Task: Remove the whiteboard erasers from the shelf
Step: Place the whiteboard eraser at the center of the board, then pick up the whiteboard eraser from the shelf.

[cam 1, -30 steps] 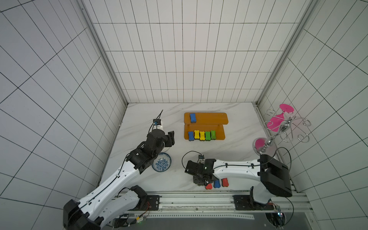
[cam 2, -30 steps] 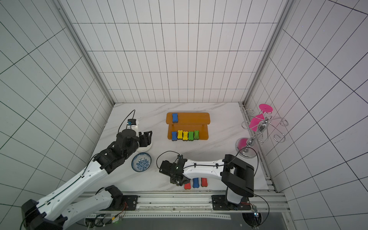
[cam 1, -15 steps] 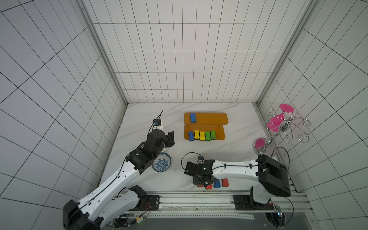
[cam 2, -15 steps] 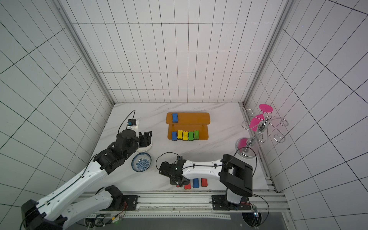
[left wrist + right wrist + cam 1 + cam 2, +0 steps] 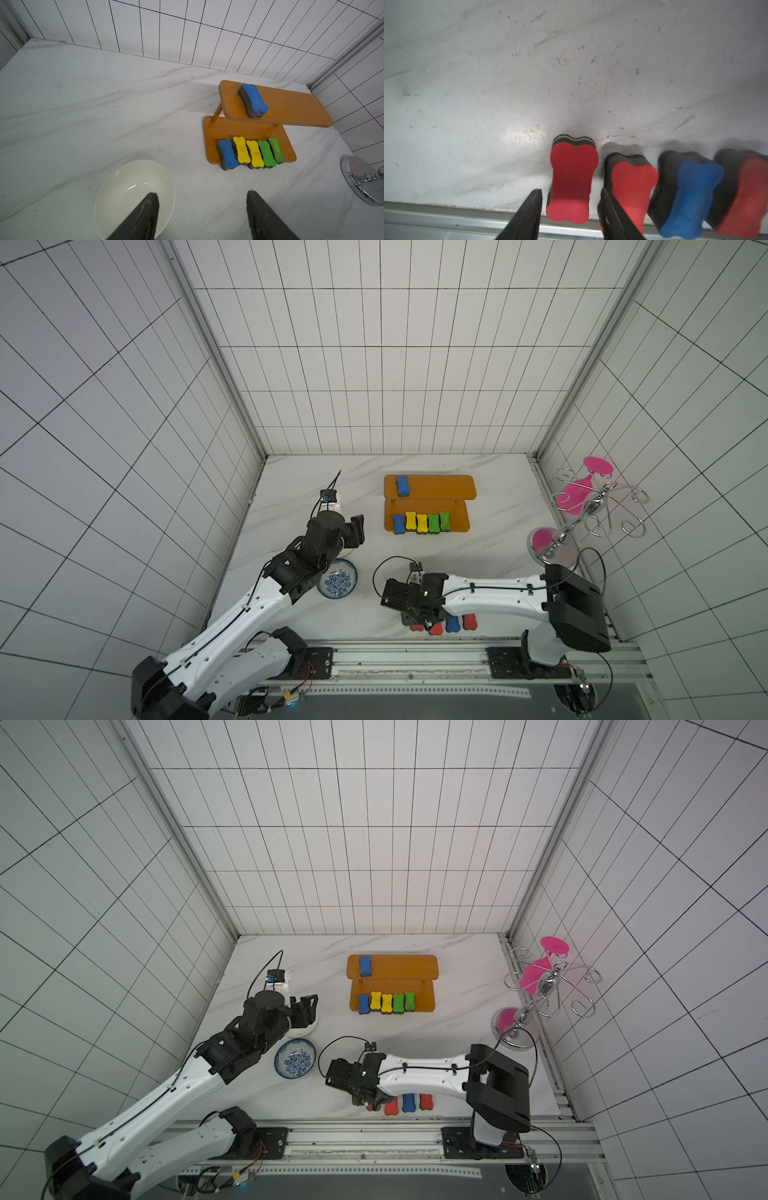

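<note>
Whiteboard erasers on shelf: six bone-shaped foam blocks with dark undersides. One blue eraser (image 5: 402, 486) lies at the left end of the upper board. A second blue eraser (image 5: 398, 524), two yellow erasers (image 5: 410, 521) and two green erasers (image 5: 433, 523) sit side by side along the lower board's front edge.
Left gripper (image 5: 201, 193): left of the shelf, above the white bowl; fingers spread wide, nothing between them.
White bowl (image 5: 108, 193): glossy, round, left of the shelf.
Patterned bowl (image 5: 353, 572): blue-and-white, left of the shelf and further forward.
Shelf (image 5: 440, 489): orange wooden two-tier stand on the white marble tabletop (image 5: 498, 572).
Erasers off shelf: four in a row, well in front of the shelf at the table's front edge: end red eraser (image 5: 573, 162), middle red eraser (image 5: 631, 182), table blue eraser (image 5: 693, 193), far red eraser (image 5: 745, 197).
Right gripper (image 5: 570, 190): straddles the end red eraser, with a narrow gap at each finger; no grip.
Chrome wire rack (image 5: 552, 551): right of the shelf, carrying an upside-down pink wine glass.
</note>
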Motion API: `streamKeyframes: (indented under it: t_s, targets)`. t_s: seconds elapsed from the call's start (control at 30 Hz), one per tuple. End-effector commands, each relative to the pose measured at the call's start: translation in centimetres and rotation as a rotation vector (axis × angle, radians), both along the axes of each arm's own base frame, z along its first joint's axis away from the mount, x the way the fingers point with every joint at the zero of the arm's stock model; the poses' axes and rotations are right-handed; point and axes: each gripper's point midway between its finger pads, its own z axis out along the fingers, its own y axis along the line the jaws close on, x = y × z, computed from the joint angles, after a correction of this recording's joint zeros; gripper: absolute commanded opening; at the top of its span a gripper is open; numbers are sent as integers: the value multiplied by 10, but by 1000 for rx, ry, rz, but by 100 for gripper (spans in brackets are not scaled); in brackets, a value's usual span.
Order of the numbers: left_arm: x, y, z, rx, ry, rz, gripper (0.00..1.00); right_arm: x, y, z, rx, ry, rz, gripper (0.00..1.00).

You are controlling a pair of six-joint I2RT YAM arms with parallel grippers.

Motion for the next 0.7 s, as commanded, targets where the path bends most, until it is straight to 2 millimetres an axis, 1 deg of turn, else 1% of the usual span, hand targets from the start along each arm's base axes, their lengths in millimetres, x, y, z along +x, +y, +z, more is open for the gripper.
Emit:
streamKeyframes:
  t_s: [0.0,0.17,0.3,0.37,0.47,0.57,0.6,0.67]
  targets:
    - [7,-8,6,-33,16,5,70,30,-8,49,12,-164,75,48]
    - [23,-30,-2,-54,101,-11,68,83,-17,88,40,-374,125,47]
    - [41,-43,-9,-45,138,-3,67,113,-16,110,88,-508,192,46]
    - [53,-48,-12,-31,150,13,67,126,-19,114,107,-546,214,46]
    - [69,-51,-17,10,166,50,67,146,-31,112,110,-549,205,46]
    - [84,-52,-21,42,180,89,67,167,-49,112,100,-546,177,46]
    - [87,-55,-21,51,186,89,67,174,-56,112,100,-546,165,46]
    - [92,-62,-30,85,196,50,68,185,-66,108,132,-531,151,46]
